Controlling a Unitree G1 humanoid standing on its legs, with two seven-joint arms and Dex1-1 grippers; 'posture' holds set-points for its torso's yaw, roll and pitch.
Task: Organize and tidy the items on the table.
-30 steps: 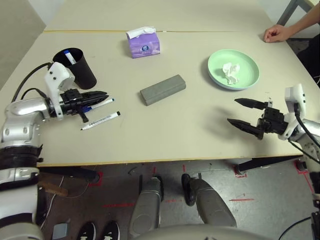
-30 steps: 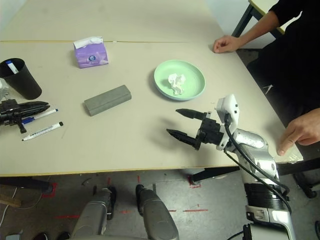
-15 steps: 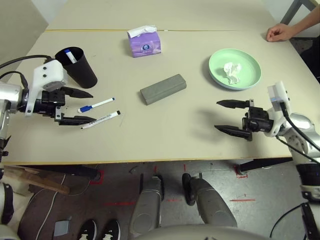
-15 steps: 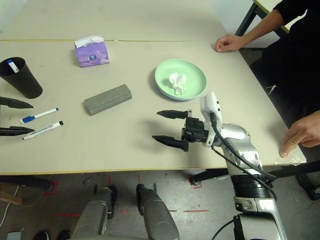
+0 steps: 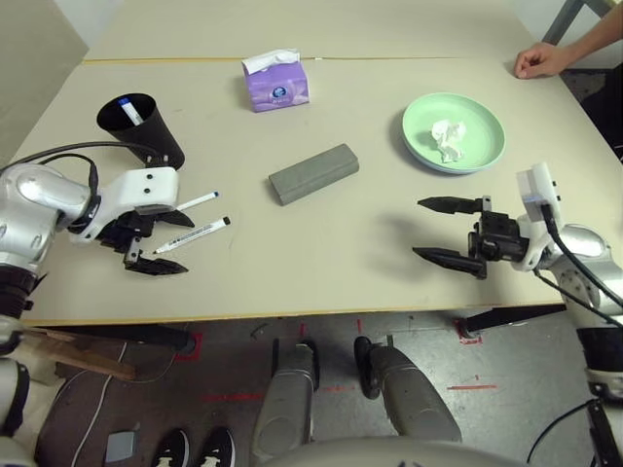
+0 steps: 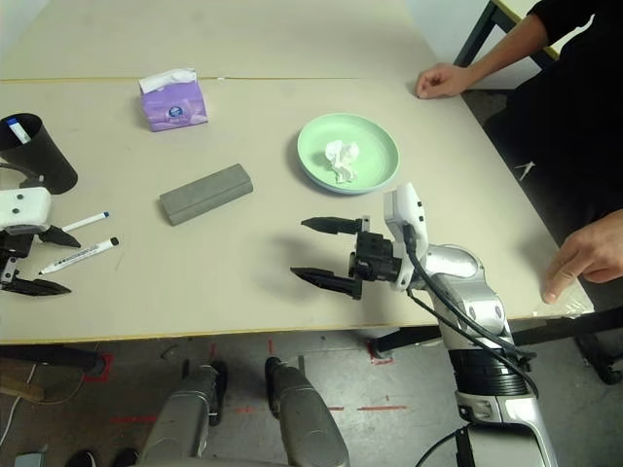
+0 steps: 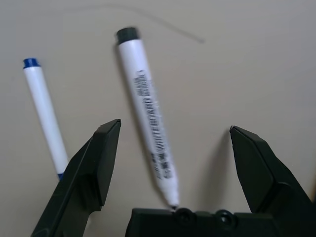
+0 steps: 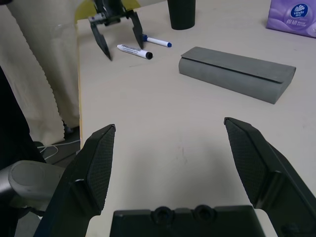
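the black-capped pen point(image 7: 145, 113) lies flat near the counter's point(image 5: 321, 243) left front corner, with the blue-capped pen point(image 7: 45, 118) just beside it, a narrow strip of bare surface between the two. both look light, stiff and smooth, so they are judged likely to roll or slip if pinched off-centre; the barrel's middle, across its width, is the place to be taken. the left gripper point(image 7: 175, 163) hangs over the black-capped pen with its jaws spread wide and nothing held. the blue-capped pen lies close by one jaw and could be nudged. a black cup point(image 5: 144, 128), with a pen already standing in it, stands behind them, close enough to be bumped. the right gripper point(image 5: 450, 232) is held near the front edge, jaws wide apart and empty. the grey case point(image 5: 313, 173), the green plate point(image 5: 484, 125) holding a tissue point(image 5: 448, 138), and the tissue box point(image 5: 276, 86) lie well apart.
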